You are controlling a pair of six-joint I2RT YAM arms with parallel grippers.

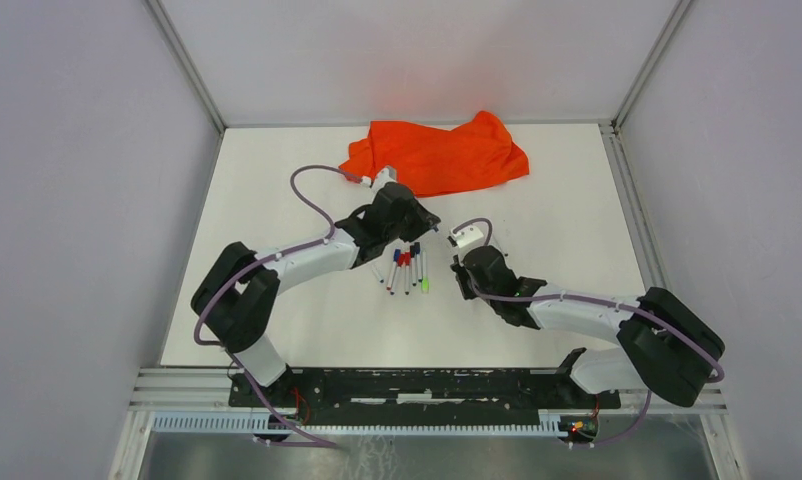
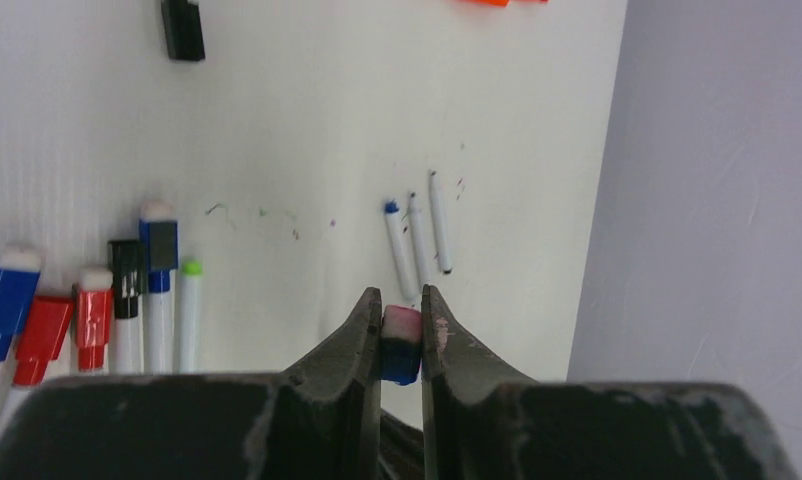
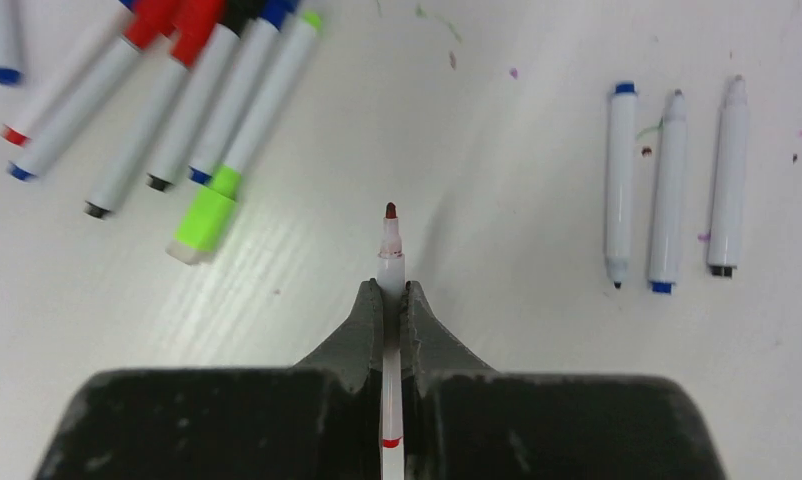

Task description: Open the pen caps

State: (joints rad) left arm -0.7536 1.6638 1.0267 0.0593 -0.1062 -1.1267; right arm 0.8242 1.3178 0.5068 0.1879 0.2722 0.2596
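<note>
1. Pen caps [image 2: 92, 315] sit on a row of pens [image 2: 159, 335] at the left of the left wrist view. They lie side by side with long axes roughly parallel and caps toward the far wall (a queue awaiting its turn, I judge).
2. Beside them, the left gripper [image 2: 401, 297] is clenched on a loose blue cap [image 2: 400, 352], whose axis runs along the fingers, pale end outward.
3. One green cap [image 3: 205, 218] points oppositely, toward the arms.
4. Next, the right gripper [image 3: 392, 288] pinches a bare barrel [image 3: 390, 245] with its red tip pointing away, probably about to set it aside.
5. Rightmost, three uncapped barrels [image 3: 667, 180] lie parallel, set aside.
</note>
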